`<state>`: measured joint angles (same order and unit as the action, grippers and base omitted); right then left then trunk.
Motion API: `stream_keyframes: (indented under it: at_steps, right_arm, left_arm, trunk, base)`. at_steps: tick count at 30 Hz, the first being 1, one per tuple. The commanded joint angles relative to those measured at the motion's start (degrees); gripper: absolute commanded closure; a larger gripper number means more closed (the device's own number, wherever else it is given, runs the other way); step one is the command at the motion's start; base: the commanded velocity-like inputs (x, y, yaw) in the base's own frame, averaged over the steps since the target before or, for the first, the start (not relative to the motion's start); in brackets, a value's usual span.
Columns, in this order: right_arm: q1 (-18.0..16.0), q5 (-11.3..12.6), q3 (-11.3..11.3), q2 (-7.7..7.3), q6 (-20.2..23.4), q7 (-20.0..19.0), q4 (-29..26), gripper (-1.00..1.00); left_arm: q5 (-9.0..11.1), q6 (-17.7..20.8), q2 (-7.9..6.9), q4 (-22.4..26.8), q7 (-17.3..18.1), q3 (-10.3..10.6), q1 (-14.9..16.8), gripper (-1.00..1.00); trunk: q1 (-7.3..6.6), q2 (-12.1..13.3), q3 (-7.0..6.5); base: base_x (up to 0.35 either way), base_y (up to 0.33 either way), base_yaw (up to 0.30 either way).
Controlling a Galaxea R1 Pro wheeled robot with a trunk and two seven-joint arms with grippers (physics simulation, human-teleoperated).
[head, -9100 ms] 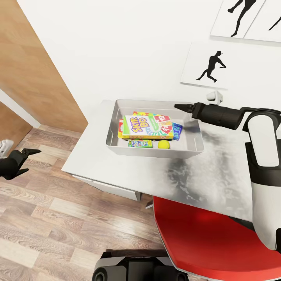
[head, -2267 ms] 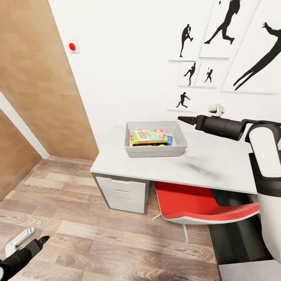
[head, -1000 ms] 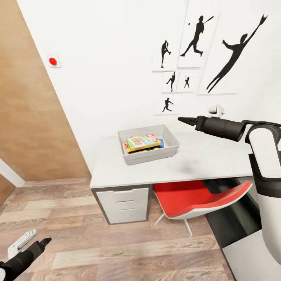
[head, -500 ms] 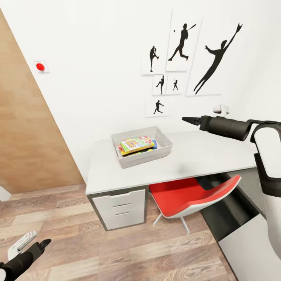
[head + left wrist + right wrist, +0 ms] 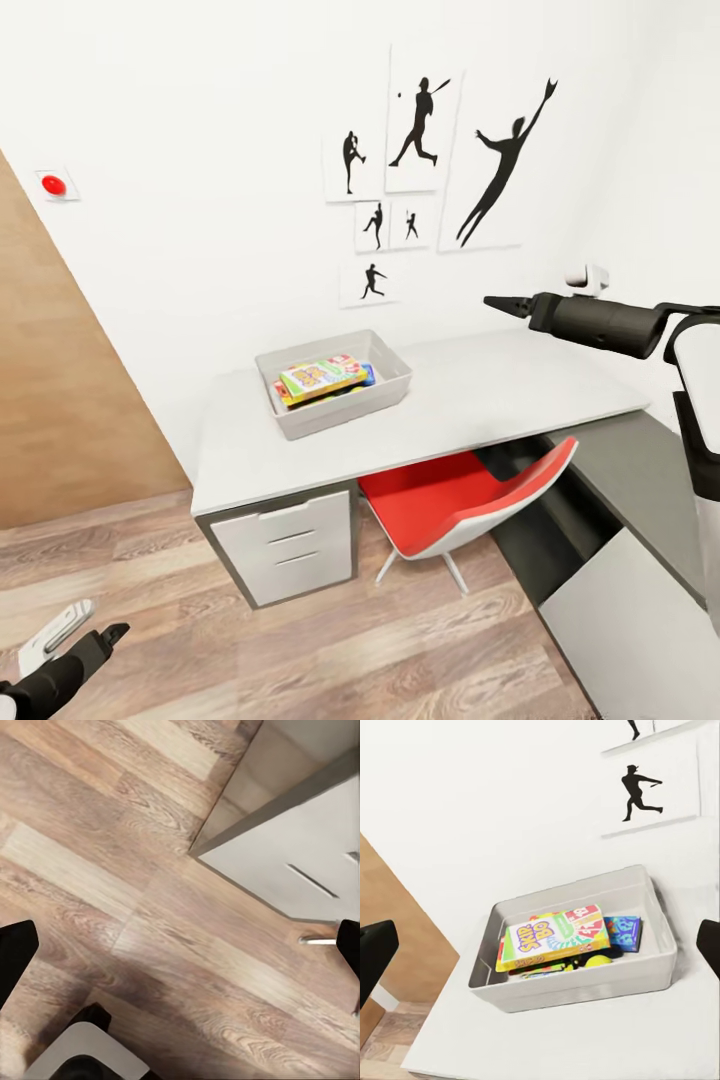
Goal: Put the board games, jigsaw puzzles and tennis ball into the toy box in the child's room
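The light grey toy box stands on the light wing of the table, near the wall. Inside it lies a yellow-orange board game on top, a blue board game beside it, and the tennis ball peeking out below. Other toys under the board games are mostly hidden. My right gripper hovers open above the table, to the right of the toy box and apart from it, its fingers empty. My left gripper hangs open low over the wood floor, holding nothing. The bed is out of view.
A red chair is tucked under the table. White drawers stand below the table's left end, also seen as the drawer front. The dark grey wing runs along the right. Wooden wardrobe doors are at left.
The whole view has pulled back and swung, so the table and toy box look smaller and farther left. Both arms keep their poses, and the toys stay in the box.
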<state>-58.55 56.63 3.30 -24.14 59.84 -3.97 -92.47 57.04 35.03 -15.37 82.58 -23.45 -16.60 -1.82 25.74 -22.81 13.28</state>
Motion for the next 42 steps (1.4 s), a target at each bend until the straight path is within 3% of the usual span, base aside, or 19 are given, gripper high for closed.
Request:
stream_keyframes:
  at_steps: [1, 23, 36, 40, 42]
  right_arm:
    - [-0.1, -0.5, 0.0, -0.04, 0.2, -0.4, 0.0, -1.0]
    - [0.0, -0.4, 0.0, -0.08, 0.2, -0.5, 0.0, -1.0]
    - [0.4, -0.4, -0.8, -0.52, 0.2, -0.6, 0.0, -1.0]
    - [2.8, -0.4, -2.6, -1.73, 0.2, -0.6, 0.0, -1.0]
    - [6.0, -0.4, -4.5, -3.85, 0.2, -0.8, 0.0, -1.0]
  left_arm:
    - [0.6, 0.0, -0.03, -0.4, -0.5, 0.0, 0.0, -1.0]
    - [0.7, -0.5, -0.01, -3.3, -0.4, -0.1, 0.6, -1.0]
    - [0.7, -0.7, 0.35, -3.4, -0.4, 0.0, 0.6, -1.0]
    - [0.7, -0.7, 0.4, -3.4, -0.4, 0.0, 0.6, -1.0]
    - [0.7, -0.7, 0.41, -3.5, -0.4, 0.0, 0.7, -1.0]
  trunk:
    - [0.04, -0.1, 0.02]
    - [0.04, -0.1, -1.83]
    - [0.04, -0.1, -2.83]
    - [0.04, -0.1, -2.94]
    - [0.04, -0.1, -2.96]
  base:
    - [-0.006, 0.001, -0.197]
    - [-0.228, 0.0, -0.197]
    - [-0.067, 0.0, -0.18]
    - [-0.008, 0.0, -0.06]
    - [-0.004, 0.0, -0.027]
